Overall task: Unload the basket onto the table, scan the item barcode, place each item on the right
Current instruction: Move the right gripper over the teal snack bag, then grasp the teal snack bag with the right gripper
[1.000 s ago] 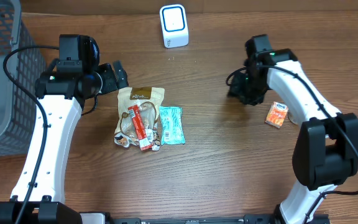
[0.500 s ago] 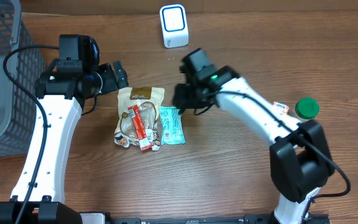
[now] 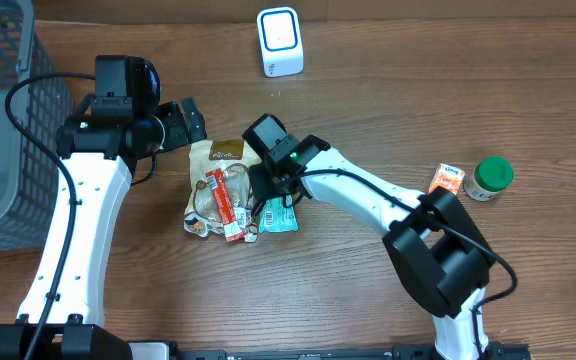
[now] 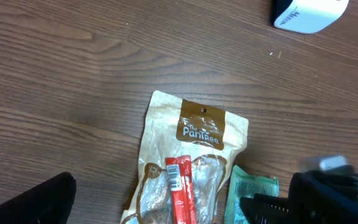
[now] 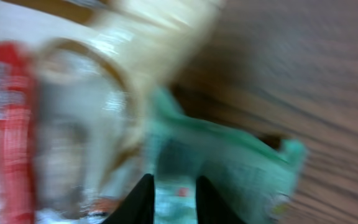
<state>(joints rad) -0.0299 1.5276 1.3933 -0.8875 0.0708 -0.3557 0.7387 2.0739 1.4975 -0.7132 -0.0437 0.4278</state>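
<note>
Three packs lie at the overhead centre: a tan paper pouch point(image 3: 226, 157), a red stick pack point(image 3: 224, 206) and a teal plastic packet point(image 3: 280, 208). Over the last one is the right gripper point(image 5: 171, 200), its grip too blurred to tell; the left gripper point(image 3: 186, 122), upper left, stands wide apart and empty.

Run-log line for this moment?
right claw over teal foil packet | grip unclear | left claw open near tan paper pouch

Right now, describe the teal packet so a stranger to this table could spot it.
From the white scanner at the table's far edge, come down to the snack pile mid-table. The teal packet lies on its right side beside the tan pouch, the only blue-green wrapper.
</note>
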